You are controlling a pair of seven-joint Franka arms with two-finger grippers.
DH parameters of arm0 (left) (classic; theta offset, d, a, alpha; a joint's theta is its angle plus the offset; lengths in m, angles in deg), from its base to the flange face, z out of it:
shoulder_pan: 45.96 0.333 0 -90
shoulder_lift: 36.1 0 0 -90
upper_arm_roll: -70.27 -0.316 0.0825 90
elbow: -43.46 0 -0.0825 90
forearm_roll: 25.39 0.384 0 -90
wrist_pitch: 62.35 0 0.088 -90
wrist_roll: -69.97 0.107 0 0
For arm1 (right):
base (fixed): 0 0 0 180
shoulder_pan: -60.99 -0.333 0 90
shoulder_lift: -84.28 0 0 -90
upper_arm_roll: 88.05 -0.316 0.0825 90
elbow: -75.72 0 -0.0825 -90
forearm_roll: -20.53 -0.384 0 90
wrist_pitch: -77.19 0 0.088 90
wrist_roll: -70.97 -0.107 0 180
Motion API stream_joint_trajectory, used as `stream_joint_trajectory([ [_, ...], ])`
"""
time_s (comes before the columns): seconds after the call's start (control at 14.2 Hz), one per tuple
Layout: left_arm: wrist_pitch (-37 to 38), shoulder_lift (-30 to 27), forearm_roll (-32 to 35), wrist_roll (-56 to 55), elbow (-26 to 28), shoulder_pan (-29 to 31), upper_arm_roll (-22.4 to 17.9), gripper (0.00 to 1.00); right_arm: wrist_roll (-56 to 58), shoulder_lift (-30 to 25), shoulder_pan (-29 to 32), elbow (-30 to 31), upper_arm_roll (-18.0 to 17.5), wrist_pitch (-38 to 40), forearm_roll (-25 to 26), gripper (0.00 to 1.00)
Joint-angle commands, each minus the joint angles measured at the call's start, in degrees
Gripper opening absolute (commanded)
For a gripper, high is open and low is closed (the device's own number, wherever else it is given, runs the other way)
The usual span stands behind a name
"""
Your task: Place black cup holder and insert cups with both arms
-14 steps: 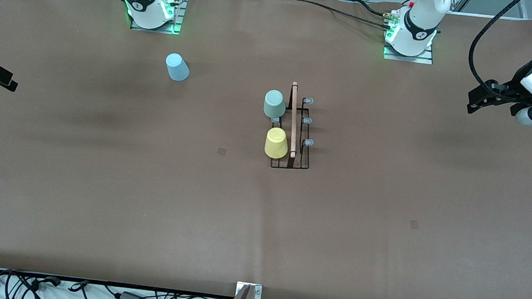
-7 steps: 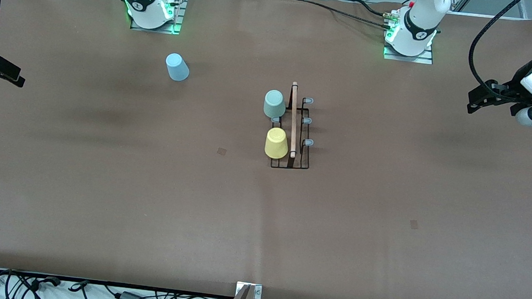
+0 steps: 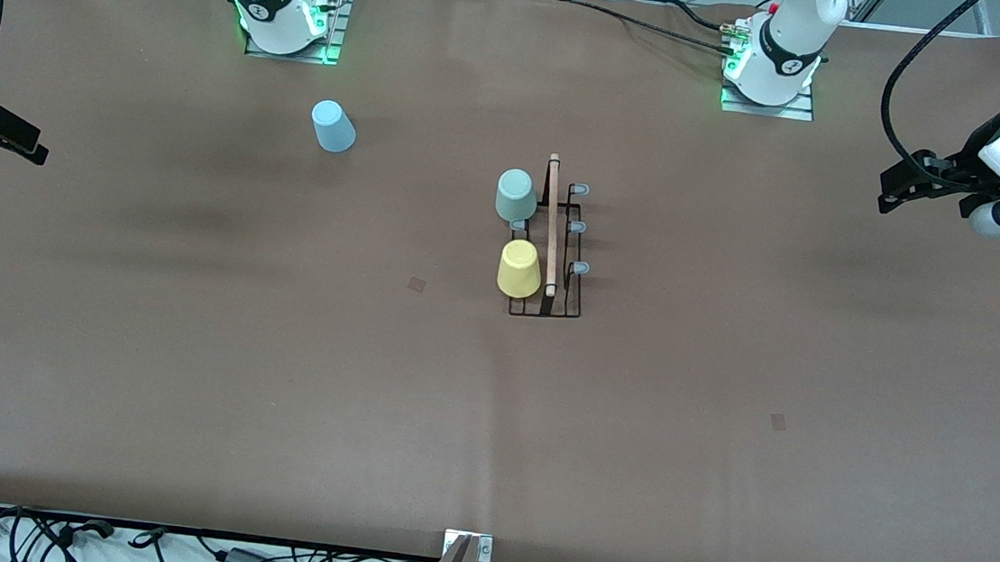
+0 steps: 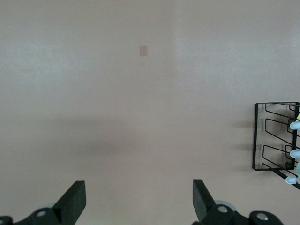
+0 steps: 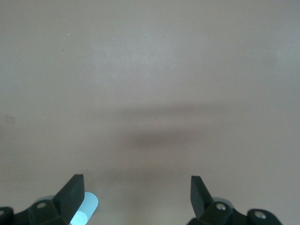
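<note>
Both grippers, L (image 4: 136, 204) & R (image 5: 133, 199), wide open, empty, well apart from black cup holder (image 3: 551, 240) mid-table.

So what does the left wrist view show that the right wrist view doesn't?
Only the left wrist view shows part of the black cup holder with its pale-tipped prongs and a small tan patch on the table. Only the right wrist view shows a bit of the light blue cup. Both share bare brown table and their own open end effector: left end effector, right end effector.
</note>
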Motion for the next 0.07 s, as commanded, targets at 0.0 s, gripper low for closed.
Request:
stream_joint_trajectory([
  [0.0,0.77,0.94,-0.74,-0.01,-1.72,0.06,-0.05,1.00,0.42,-0.20,-0.27,-0.30,-0.15,-0.01,0.47,1.00],
])
